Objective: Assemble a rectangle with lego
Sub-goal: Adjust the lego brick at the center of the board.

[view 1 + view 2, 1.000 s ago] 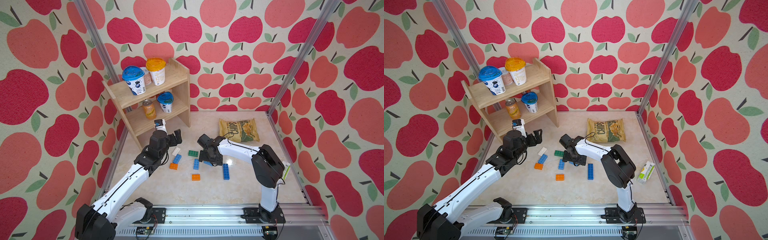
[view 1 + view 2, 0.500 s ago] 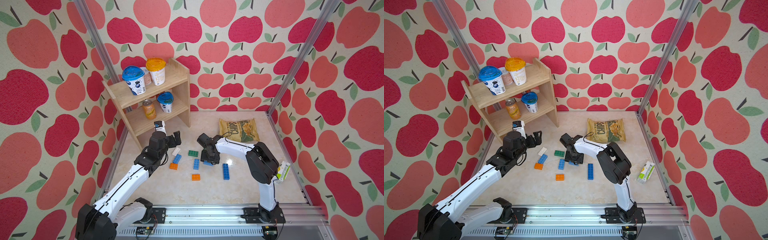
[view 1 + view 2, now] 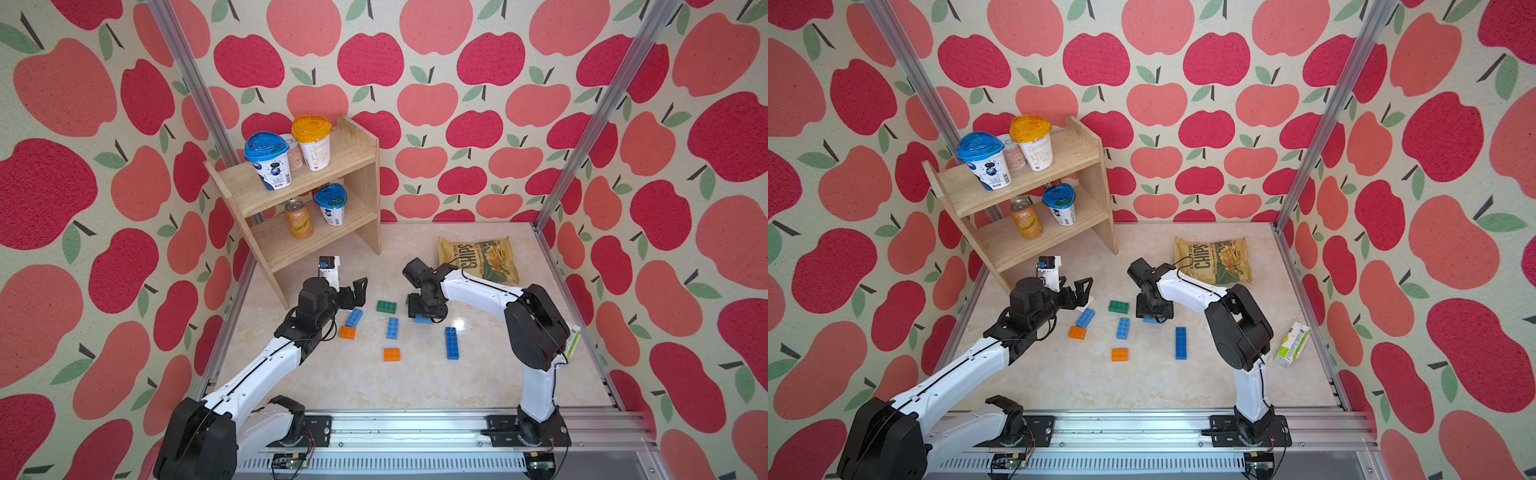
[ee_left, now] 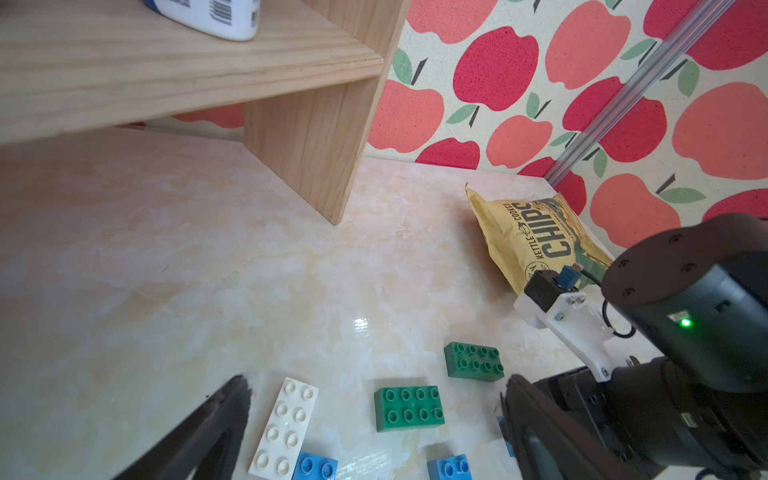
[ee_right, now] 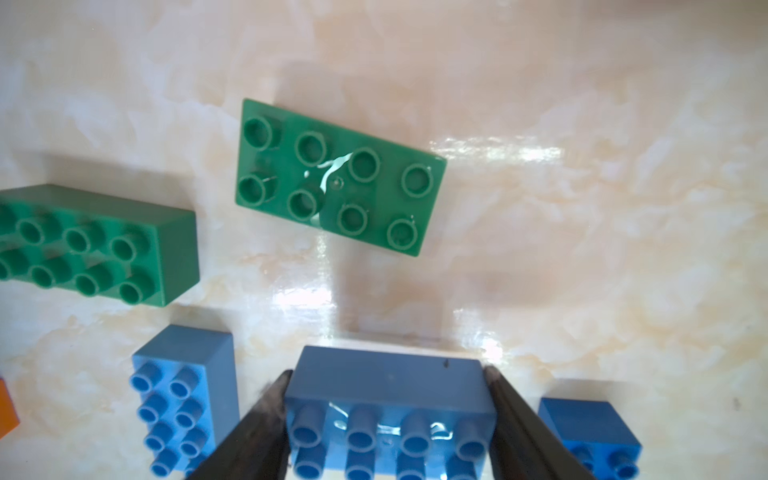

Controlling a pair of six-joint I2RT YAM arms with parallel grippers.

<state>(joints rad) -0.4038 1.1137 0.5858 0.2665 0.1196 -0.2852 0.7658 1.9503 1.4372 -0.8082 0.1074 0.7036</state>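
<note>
Several lego bricks lie scattered on the marble floor. My right gripper points down and is shut on the short ends of a light blue 2x4 brick, which sits low at the floor; in both top views this brick peeks out under the gripper. Beside it are two green bricks, two blue bricks, a dark blue long brick and two orange ones. My left gripper hangs open over a white plate.
A wooden shelf with cups and a can stands at the back left, close to my left arm. A chips bag lies at the back right. A small green-and-white carton rests by the right wall.
My right gripper has closed onto the light blue brick after shifting slightly over it. The left arm has moved down and stays open.
</note>
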